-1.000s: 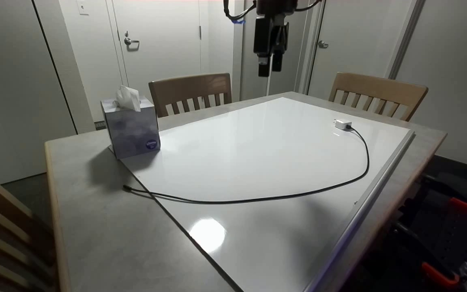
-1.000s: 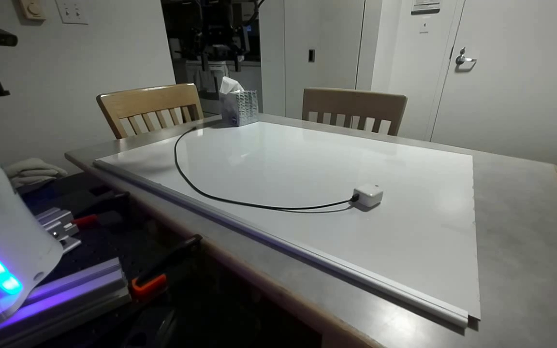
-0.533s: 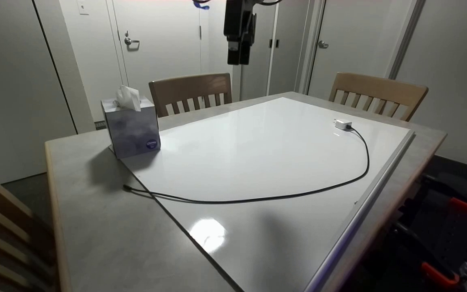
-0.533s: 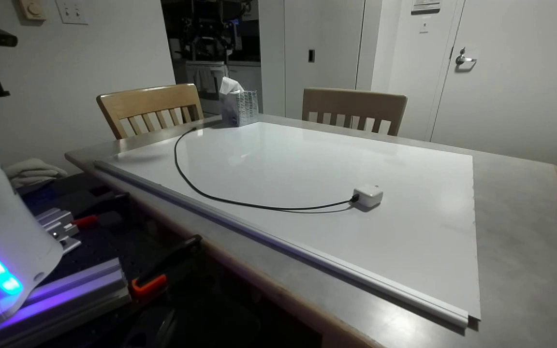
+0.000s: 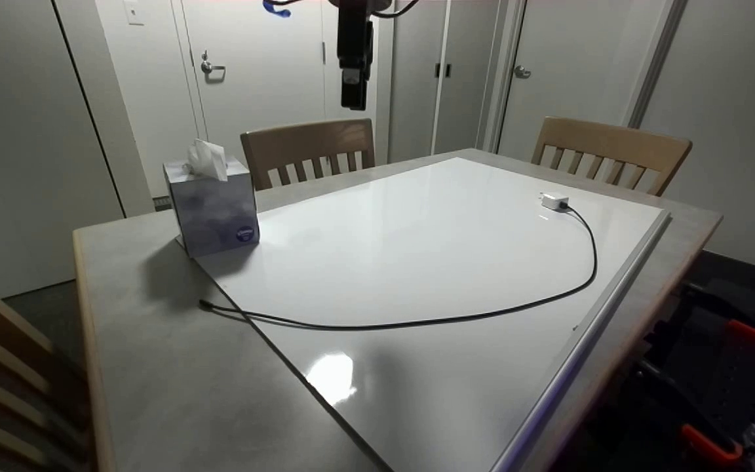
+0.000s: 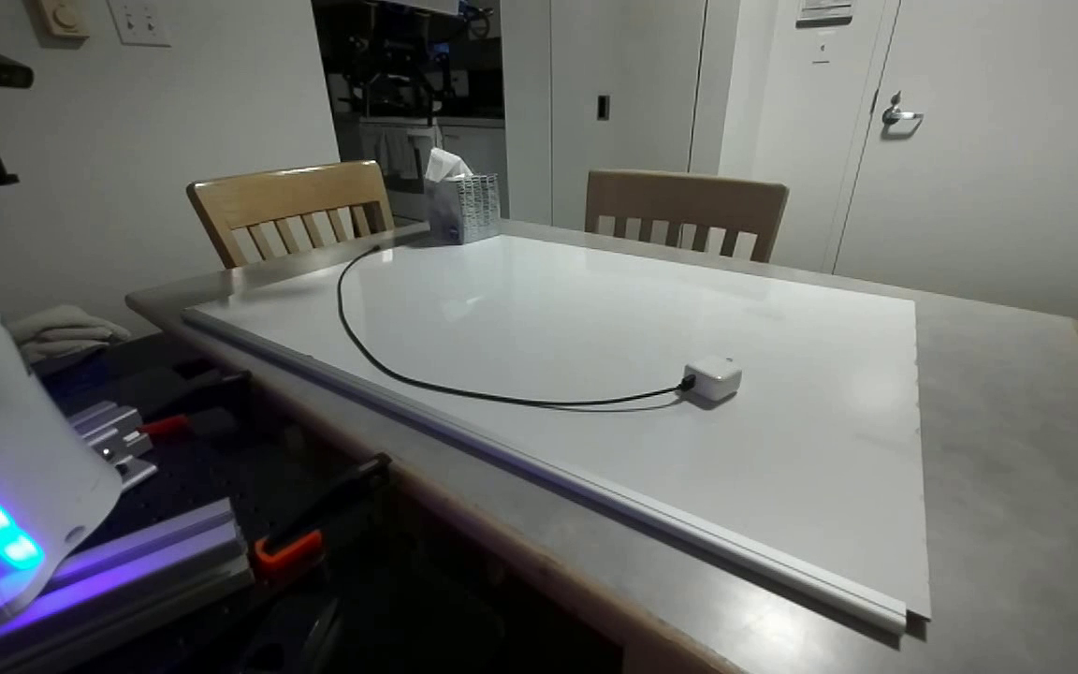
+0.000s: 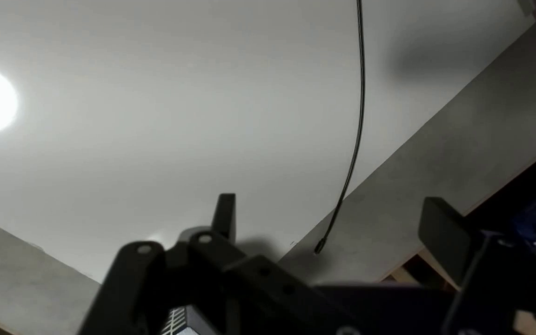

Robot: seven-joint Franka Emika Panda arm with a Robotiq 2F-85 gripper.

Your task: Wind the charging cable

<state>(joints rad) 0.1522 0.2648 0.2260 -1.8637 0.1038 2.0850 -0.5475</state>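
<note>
- At the left edge, near, a wooden chair (image 5: 4, 324) is cut off; I see only some slats and a piece of its frame.
- To its right, the dark end of the charging cable (image 5: 351, 327) lies on the grey table (image 5: 154, 380), past the border of the white board (image 5: 364, 255).
- Somewhat farther, a tissue box (image 5: 217, 213) stands upright, with one tissue coming out.
- On the far side, the middle chair (image 5: 312, 139) has its lower part hidden by the table.
- Above the board hangs the gripper (image 5: 353, 105), its upper part cut off. The wrist view shows the fingers (image 7: 226, 211) wide apart, and there its body hides nearly all of the tissue box. In an exterior view it melts into the dark opening (image 6: 473, 84) behind.
- The cable goes over the board in one long, loose curve toward the right.
- At far right it enters a white plug (image 5: 554, 201) lying on the board; its prongs are hard to make out.
- Behind, the right chair (image 5: 613, 141) is also partly hidden.
- At the near right edge, some clamps (image 5: 710, 447) sink in shadow; I cannot tell their full form.
</note>
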